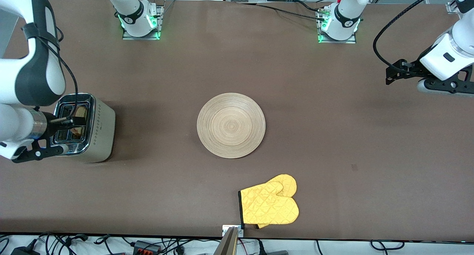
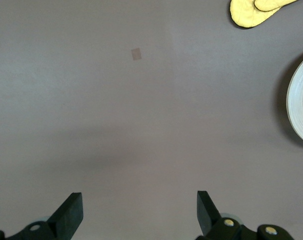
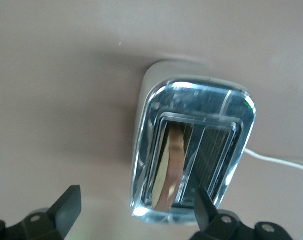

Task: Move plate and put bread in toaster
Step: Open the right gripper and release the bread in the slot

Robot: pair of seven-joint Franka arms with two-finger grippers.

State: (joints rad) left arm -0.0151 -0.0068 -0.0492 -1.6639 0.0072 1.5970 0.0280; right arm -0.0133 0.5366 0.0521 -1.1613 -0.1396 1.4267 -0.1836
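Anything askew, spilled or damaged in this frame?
Nothing spilled or damaged. The bread sits slightly tilted in one slot of the toaster, with the open right gripper over it. The plate lies flat mid-table.

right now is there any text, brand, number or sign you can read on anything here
None can be read.
toaster: rows of small dots and a short dash on its side, no letters.
plate: only rings.
yellow oven mitt: only quilting.
Round emblems on the two arm bases: too small to read.
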